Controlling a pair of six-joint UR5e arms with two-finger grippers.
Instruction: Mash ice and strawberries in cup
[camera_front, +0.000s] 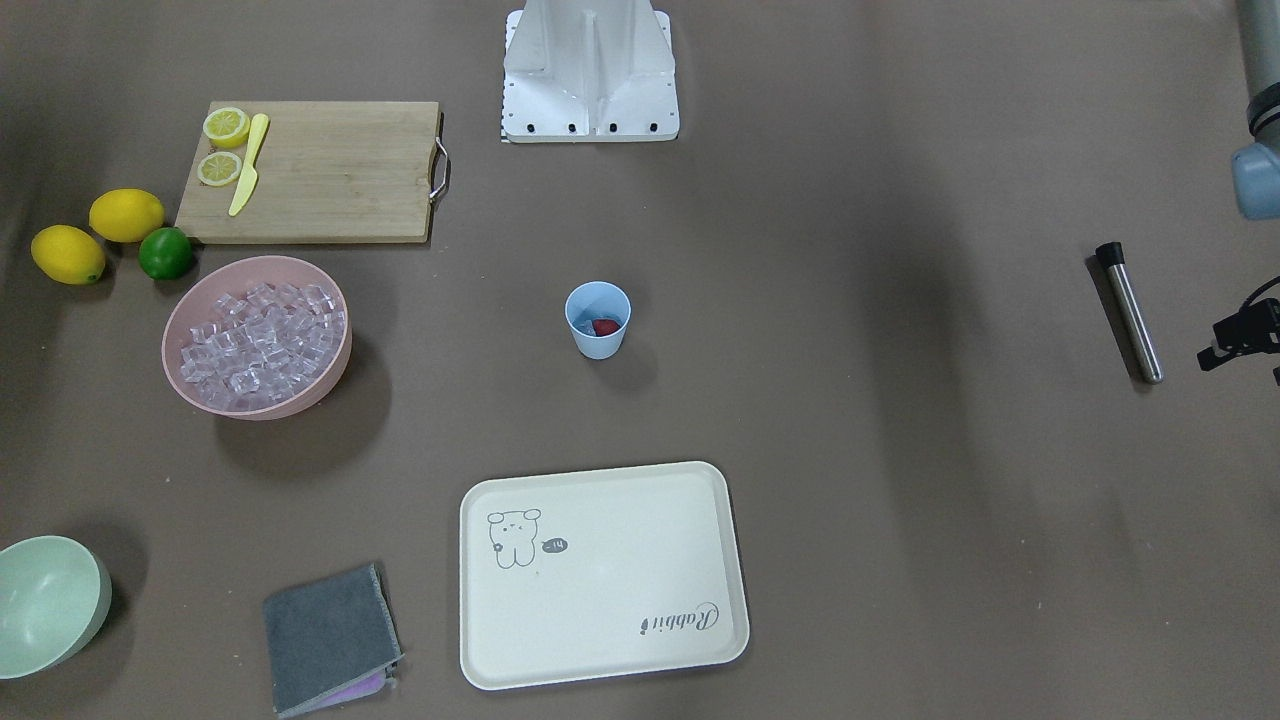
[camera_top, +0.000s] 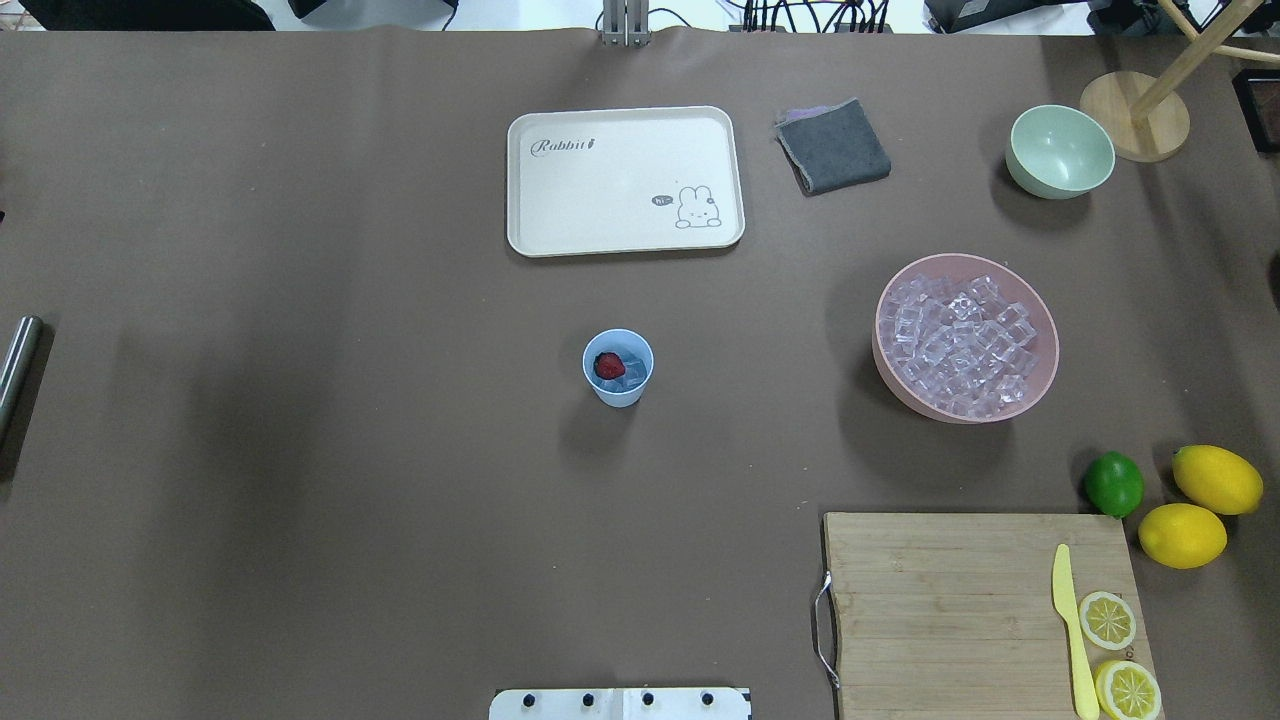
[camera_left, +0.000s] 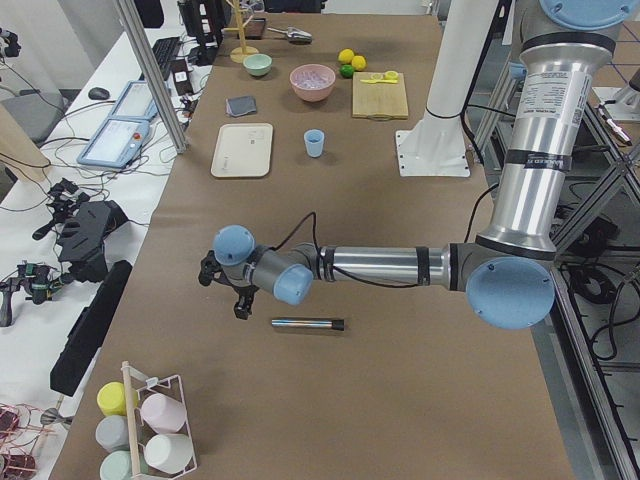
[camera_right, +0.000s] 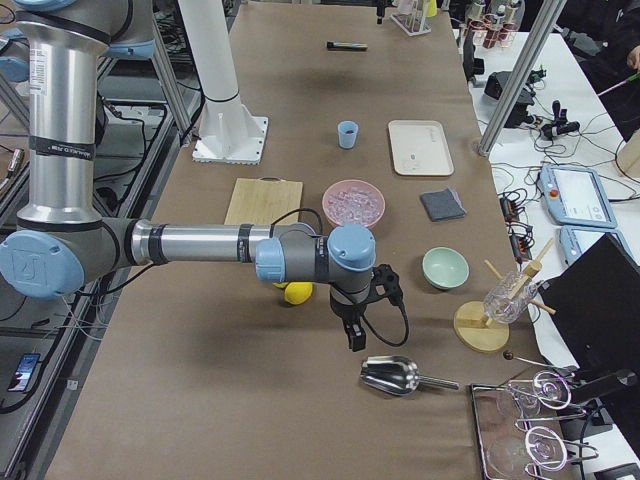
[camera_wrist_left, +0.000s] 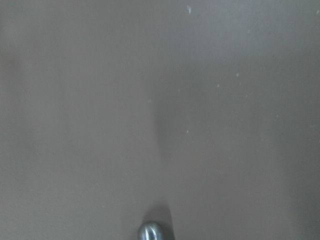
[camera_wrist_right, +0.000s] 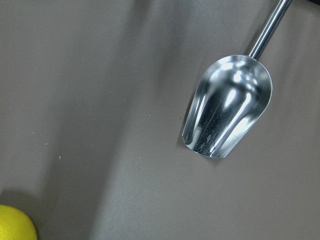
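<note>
The light-blue cup (camera_top: 618, 367) stands upright in the middle of the table. Inside it lie a dark red strawberry (camera_top: 608, 365) and a few pieces of ice (camera_top: 631, 376). A heap of ice cubes (camera_top: 960, 335) fills the pink bowl (camera_top: 1040, 372). A steel rod with a black tip (camera_front: 1130, 312) lies flat near the table's left end. My left gripper (camera_left: 222, 292) hovers just beside the rod, far from the cup; it is open. My right gripper (camera_right: 352, 338) hangs above a metal scoop (camera_wrist_right: 227, 107) at the other end, also open.
A cream tray (camera_top: 625, 235) lies beyond the cup, with a folded grey cloth (camera_top: 833, 146) and a pale green bowl (camera_top: 1060, 152) to its right. A cutting board (camera_top: 950, 610) holds lemon halves and a yellow knife (camera_top: 1070, 625). Two lemons and a lime (camera_top: 1114, 484) sit beside it.
</note>
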